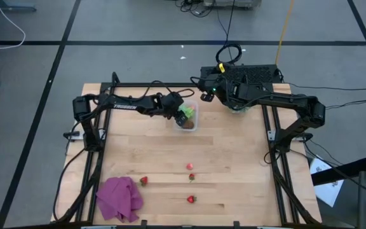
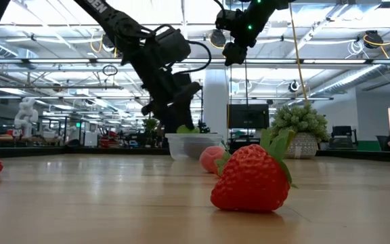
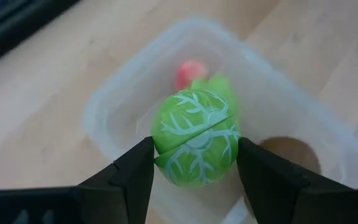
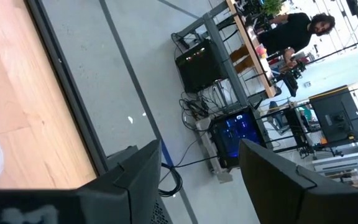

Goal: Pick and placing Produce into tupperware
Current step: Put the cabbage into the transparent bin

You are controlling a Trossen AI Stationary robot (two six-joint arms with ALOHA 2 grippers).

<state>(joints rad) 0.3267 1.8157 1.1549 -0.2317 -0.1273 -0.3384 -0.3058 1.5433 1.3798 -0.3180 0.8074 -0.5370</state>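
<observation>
The left gripper [image 3: 194, 163] hangs directly over the tupperware [image 1: 188, 118] near the table's far edge, its fingers clamped on a light green, white-veined produce piece [image 3: 195, 142]. Inside the clear container sit a brown oval piece [image 3: 289, 152], another green piece [image 3: 224, 88] and something reddish [image 3: 190, 70] — probably a strawberry, though it is too blurred to be sure. Three small red strawberries [image 1: 191, 177] and a smooth pink piece lie well apart from the container on the near half of the table [image 1: 234, 159], close to a purple cloth [image 1: 119, 198]. The right gripper [image 4: 194, 168] waits raised beyond the table's far edge, fingers apart and holding nothing, looking out at the floor. The risk from here is the drop: the container is small and already crowded, so the round piece could land on its neighbours and roll over the low wall — or, let go off-centre, strike the rim and bounce onto the wood. The light tub could also shift if a finger brushes its wall on the way down.
</observation>
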